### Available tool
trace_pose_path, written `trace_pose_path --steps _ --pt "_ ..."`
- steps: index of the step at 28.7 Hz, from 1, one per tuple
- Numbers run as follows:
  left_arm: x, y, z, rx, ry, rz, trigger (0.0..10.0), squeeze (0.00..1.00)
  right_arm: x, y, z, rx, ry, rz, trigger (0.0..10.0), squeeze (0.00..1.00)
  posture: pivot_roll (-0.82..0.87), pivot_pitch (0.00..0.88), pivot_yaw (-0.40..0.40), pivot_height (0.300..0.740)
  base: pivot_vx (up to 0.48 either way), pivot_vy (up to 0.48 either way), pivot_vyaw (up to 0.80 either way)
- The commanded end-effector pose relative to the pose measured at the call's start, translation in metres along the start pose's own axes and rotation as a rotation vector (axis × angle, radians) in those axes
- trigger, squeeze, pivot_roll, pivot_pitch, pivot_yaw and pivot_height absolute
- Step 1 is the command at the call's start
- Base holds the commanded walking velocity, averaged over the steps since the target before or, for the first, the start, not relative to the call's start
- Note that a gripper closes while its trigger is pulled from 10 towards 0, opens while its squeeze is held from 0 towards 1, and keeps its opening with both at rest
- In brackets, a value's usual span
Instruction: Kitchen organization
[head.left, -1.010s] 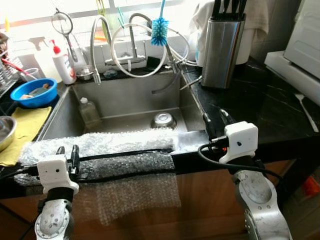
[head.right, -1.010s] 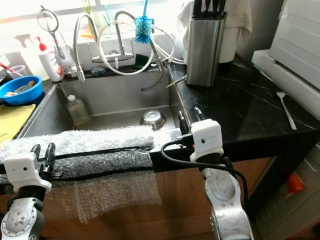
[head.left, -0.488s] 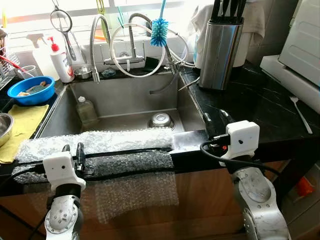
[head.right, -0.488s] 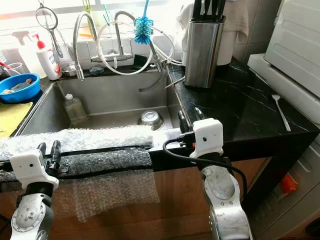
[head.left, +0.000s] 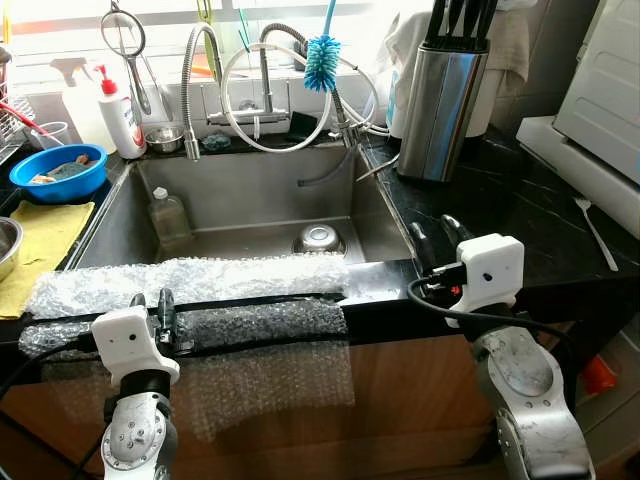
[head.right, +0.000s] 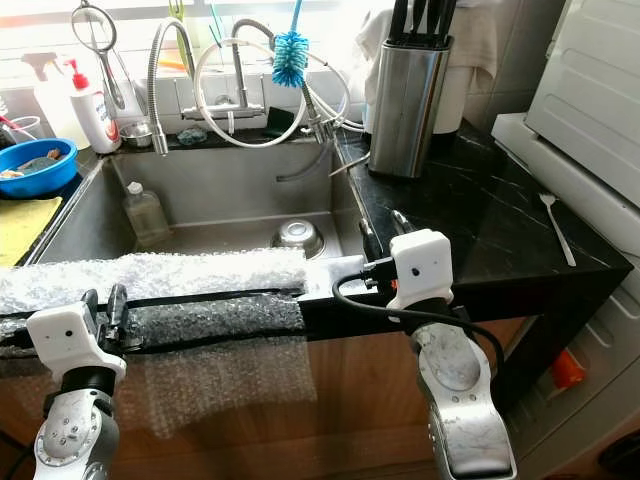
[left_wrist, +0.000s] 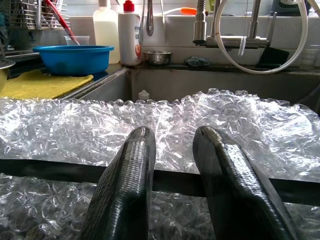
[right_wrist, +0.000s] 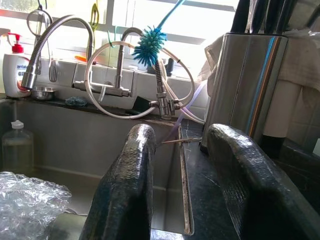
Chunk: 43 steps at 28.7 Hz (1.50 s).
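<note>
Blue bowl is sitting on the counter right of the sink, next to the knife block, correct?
Not quite. The blue bowl sits on the counter left of the sink, far from the knife block, as the left eye view shows.

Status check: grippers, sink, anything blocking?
Left gripper open over the bubble wrap on the sink's front edge. Right gripper open, empty, at the sink's right corner. Bottle and metal bowl in the sink.

Bright daylight pours through the window (head.left: 150, 12) behind the steel sink (head.left: 250, 195). A black marble counter (head.left: 520, 200) runs right of the sink, a wooden cabinet front (head.left: 410, 400) below it, tiled wall (head.left: 545, 45) behind.
</note>
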<state>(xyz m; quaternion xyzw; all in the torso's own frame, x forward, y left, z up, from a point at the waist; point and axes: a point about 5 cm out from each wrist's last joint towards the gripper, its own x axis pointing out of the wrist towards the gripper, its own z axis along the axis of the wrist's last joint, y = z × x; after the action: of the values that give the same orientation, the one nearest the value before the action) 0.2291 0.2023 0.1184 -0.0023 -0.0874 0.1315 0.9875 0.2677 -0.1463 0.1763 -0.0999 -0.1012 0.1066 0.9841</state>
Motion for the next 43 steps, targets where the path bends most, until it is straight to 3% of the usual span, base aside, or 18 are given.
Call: trace_pose_path --steps 1,4,12,17,21,27,43 --pt "0.006 0.001 0.007 -0.012 -0.027 0.001 10.0 0.0 0.004 0.0 0.003 0.016 -0.019 0.0 10.0 0.0 -0.1 0.0 0.048 0.74 0.0 0.0 0.0" --pt "0.011 -0.001 0.01 -0.024 -0.048 0.006 10.0 0.0 0.007 -0.001 0.003 0.019 -0.023 -0.004 10.0 0.0 -0.1 0.0 0.036 0.74 0.0 0.0 0.0" --pt "0.002 -0.011 0.007 -0.049 -0.035 0.013 10.0 0.0 0.003 0.002 0.001 0.026 -0.016 0.018 10.0 0.0 -0.08 0.0 0.031 0.74 0.0 0.0 0.0" --pt "0.006 -0.009 0.015 -0.046 -0.057 0.005 10.0 0.0 0.008 0.011 0.0 0.063 -0.021 0.012 10.0 0.0 -0.04 0.0 0.035 0.74 0.0 0.0 0.0" --pt "0.008 -0.004 0.016 -0.032 -0.062 0.03 10.0 0.0 0.016 0.018 0.003 0.039 -0.028 0.059 10.0 0.0 -0.03 0.0 0.012 0.74 0.0 0.0 0.0" --pt "0.009 -0.007 0.014 -0.036 -0.052 0.034 10.0 0.0 0.016 0.01 0.001 0.065 -0.024 0.01 10.0 0.0 -0.05 0.0 0.03 0.74 0.0 -0.148 0.4" --pt "0.014 -0.003 0.014 -0.009 -0.037 0.017 10.0 0.0 0.015 0.009 -0.003 0.063 -0.01 -0.028 10.0 0.0 -0.05 0.0 0.06 0.74 0.0 -0.274 0.0"
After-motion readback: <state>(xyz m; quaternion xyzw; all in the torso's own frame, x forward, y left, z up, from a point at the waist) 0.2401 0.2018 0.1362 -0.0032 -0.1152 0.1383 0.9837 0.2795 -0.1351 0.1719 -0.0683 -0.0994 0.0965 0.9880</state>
